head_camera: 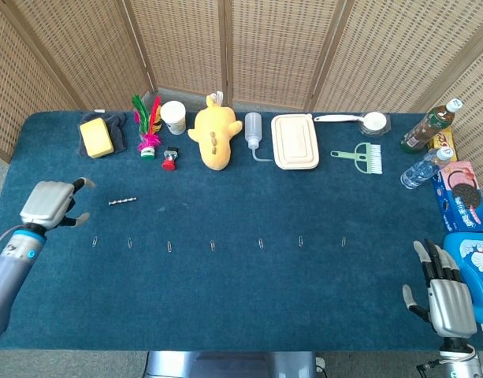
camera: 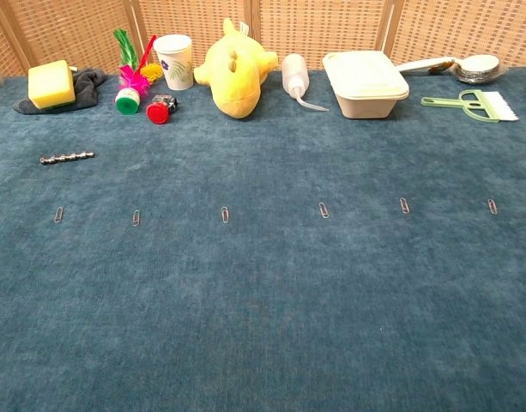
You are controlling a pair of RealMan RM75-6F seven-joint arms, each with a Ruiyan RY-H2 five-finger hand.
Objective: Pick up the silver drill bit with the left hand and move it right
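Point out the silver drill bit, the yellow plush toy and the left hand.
silver drill bit (head_camera: 122, 201): head view, mid-shaft.
yellow plush toy (head_camera: 214, 135): head view, middle of body.
left hand (head_camera: 50, 203): head view, back of hand.

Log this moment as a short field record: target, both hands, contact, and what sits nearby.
target: drill bit, lying flat on the cloth
left hand: beside the bit's left end, fingers apart, holding nothing
right hand: near corner, fingers apart, holding nothing
contact: none visible
nearby: row of paper clips in front of the bit; sponge behind it
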